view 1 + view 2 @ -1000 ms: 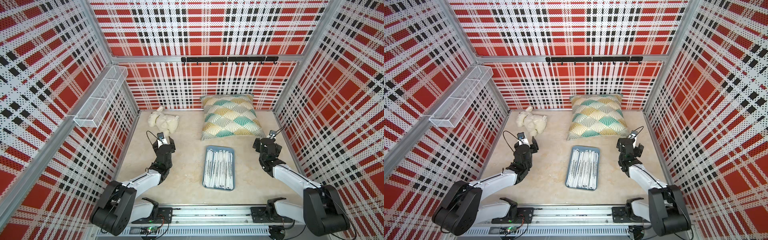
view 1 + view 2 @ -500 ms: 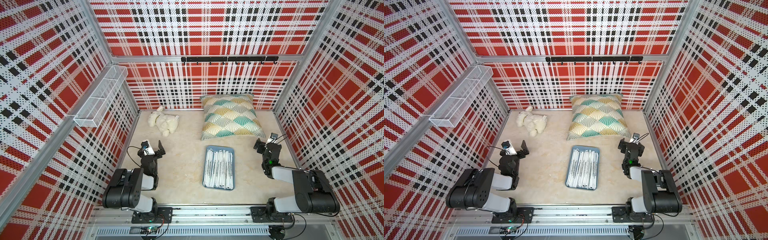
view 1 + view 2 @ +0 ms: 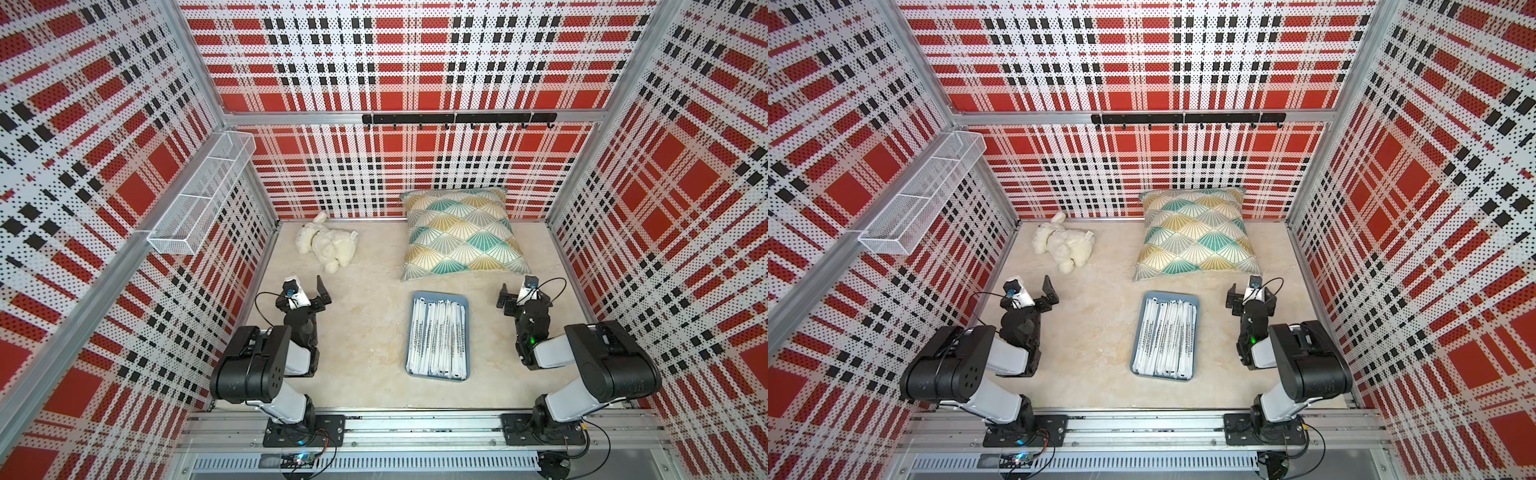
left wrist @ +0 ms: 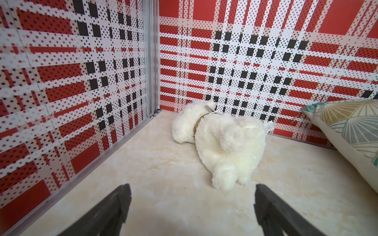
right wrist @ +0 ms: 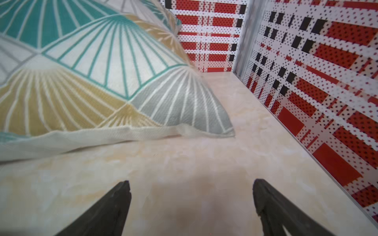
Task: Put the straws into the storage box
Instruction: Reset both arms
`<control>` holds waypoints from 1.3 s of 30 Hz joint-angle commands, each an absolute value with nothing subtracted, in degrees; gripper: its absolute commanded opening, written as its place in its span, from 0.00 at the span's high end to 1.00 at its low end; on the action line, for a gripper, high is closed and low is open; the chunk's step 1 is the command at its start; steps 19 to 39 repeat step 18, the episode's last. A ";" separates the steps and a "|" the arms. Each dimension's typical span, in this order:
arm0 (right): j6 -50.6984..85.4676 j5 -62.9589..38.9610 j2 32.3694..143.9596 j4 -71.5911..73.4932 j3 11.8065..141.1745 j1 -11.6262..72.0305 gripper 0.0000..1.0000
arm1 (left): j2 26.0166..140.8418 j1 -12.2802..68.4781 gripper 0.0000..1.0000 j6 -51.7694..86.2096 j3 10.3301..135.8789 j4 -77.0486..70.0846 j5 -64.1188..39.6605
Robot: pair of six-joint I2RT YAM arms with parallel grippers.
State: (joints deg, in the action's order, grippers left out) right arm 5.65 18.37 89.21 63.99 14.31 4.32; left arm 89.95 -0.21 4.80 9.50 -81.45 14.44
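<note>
Both arms sit folded low at the front. The left gripper (image 4: 191, 188) has its jaws spread wide with nothing between them, only bare tabletop. Same for the right gripper (image 5: 191, 181): wide open and empty.

The box (image 3: 441, 294) lies flat on the table between the two grippers, to the right of the left one and to the left of the right one, well apart from both. The straws (image 3: 436, 336) are in it, packed side by side along its length in a loose layer. No stray straw shows on the table in either top view, so the job looks about done.

Handling-wise, these look feather-light and thin, in flat paper wrappers that probably slide over each other easily. They'd likely bend or crease if squeezed hard. Best bet is a gentle pinch across the middle of one, so that neither end droops. Lying flat, they'd be fiddly to get under.

The wrappers carry dark printing, but it's too small to read in any view. No brand or label can be made out anywhere.

Past the left gripper a plush (image 4: 225, 143) lies on its side, and ahead of the right gripper, off to its left, a pillow (image 5: 92, 71) leans on the back wall. Higher up, a wire basket (image 3: 199, 199) hangs on the wall on the left arm's side, and a hook rail (image 3: 457, 118) runs along the back wall.
</note>
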 commanded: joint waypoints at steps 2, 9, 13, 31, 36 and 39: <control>7.50 20.02 87.68 63.82 15.32 2.97 0.00 | 89.98 0.90 0.01 4.30 10.76 -81.72 17.40; 7.23 20.04 88.12 64.52 15.50 2.90 0.00 | 90.00 1.55 0.01 3.79 10.99 -81.18 18.06; 7.29 19.94 87.98 64.11 15.46 2.94 0.00 | 90.17 3.13 0.01 2.11 11.27 -80.91 19.43; 7.31 19.95 87.98 64.20 15.47 2.94 0.00 | 90.03 3.60 0.01 1.96 11.07 -80.99 21.89; 7.31 19.95 87.98 64.20 15.47 2.94 0.00 | 90.03 3.60 0.01 1.96 11.07 -80.99 21.89; 7.31 19.95 87.98 64.20 15.47 2.94 0.00 | 90.03 3.60 0.01 1.96 11.07 -80.99 21.89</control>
